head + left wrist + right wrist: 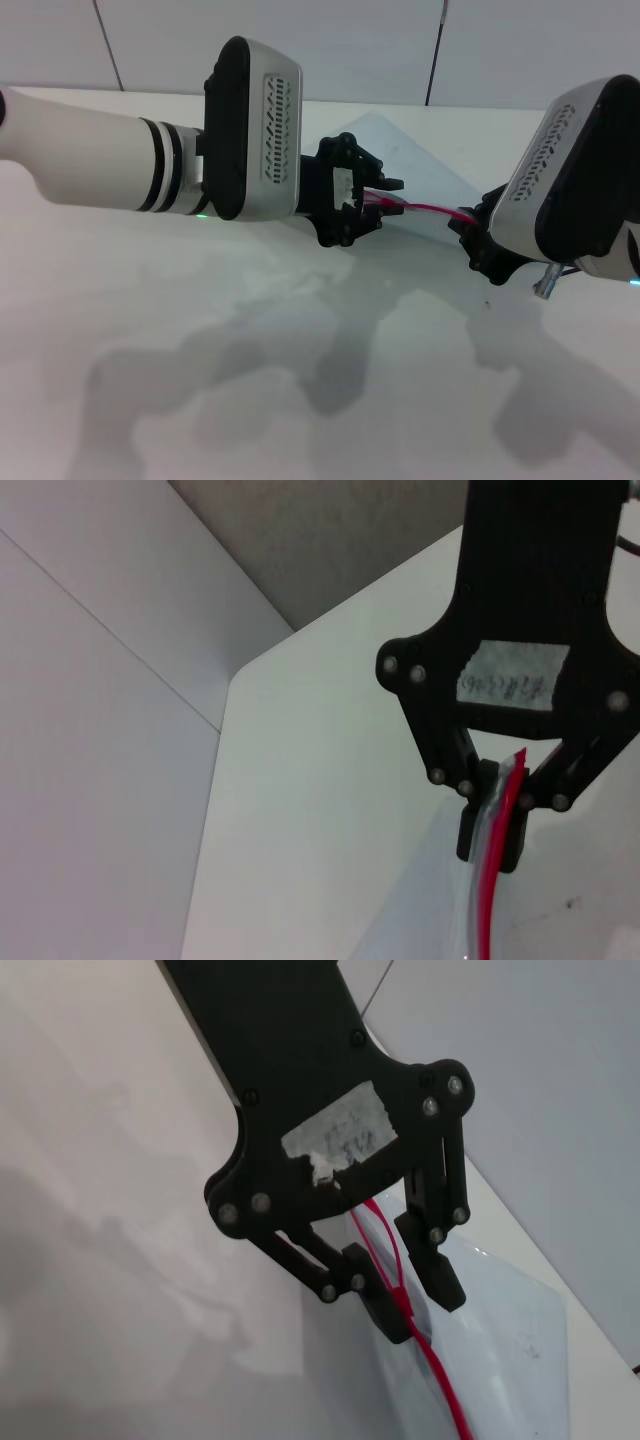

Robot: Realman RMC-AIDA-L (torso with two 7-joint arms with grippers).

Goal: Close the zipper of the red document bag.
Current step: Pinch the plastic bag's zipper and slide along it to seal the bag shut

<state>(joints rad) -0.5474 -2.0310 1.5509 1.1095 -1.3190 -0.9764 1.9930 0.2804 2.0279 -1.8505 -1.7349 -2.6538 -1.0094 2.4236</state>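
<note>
Both end effectors are at the zipper of the red document bag, the left end effector still open around it at one end, the right end effector pinching it farther along, so closing seems unfinished.

A: Support surface?
B: White table, smooth, matte, arm shadows across the near part. Far edge meets a pale panelled wall; a rounded table corner shows in the left wrist view.
A: What's lying on it?
B: Just the red document bag, translucent pale-blue pouch, toward the far right of the tabletop. Its far portion rests on the table; can't tell if the red-edged side is touching.
</note>
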